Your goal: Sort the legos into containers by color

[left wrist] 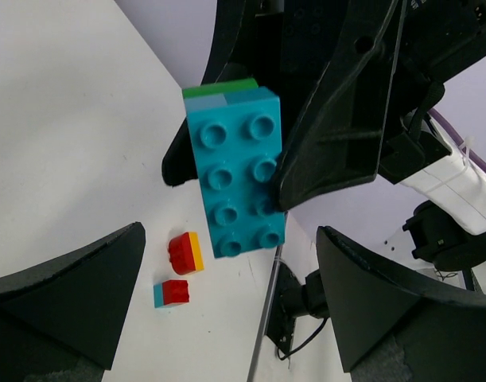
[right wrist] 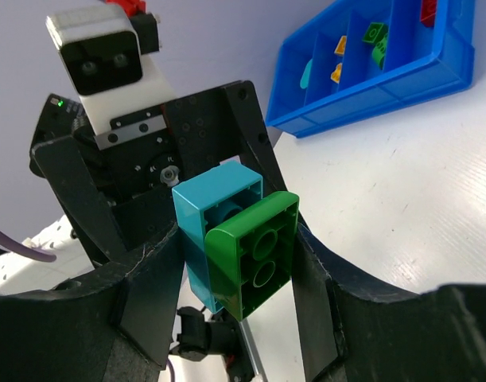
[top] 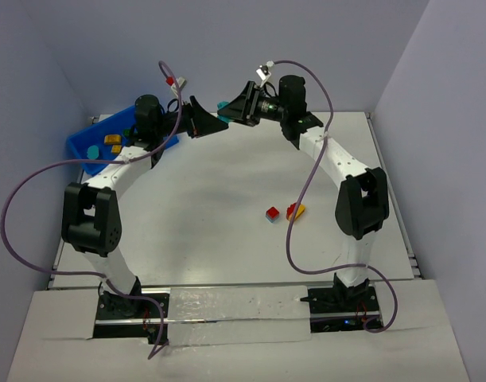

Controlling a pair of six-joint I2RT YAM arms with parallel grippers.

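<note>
My right gripper (top: 231,107) is shut on a teal brick (top: 222,104) with a green brick stuck to it, held in the air at the back middle. In the right wrist view its fingers (right wrist: 338,302) clamp the teal brick (right wrist: 215,211) and the green brick (right wrist: 254,263). My left gripper (top: 207,121) faces it, open and empty. In the left wrist view the teal brick (left wrist: 235,171) hangs between and beyond my wide-open left fingers (left wrist: 83,294), touching neither. The blue bin (top: 82,142) stands at the back left and holds yellow, teal and green bricks.
A red-and-teal brick (top: 272,214) and a red-and-yellow brick (top: 295,211) lie on the white table right of centre. They also show in the left wrist view as the teal-red brick (left wrist: 172,294) and the red-yellow brick (left wrist: 186,253). The bin (right wrist: 370,79) shows green, yellow and red bricks in separate compartments.
</note>
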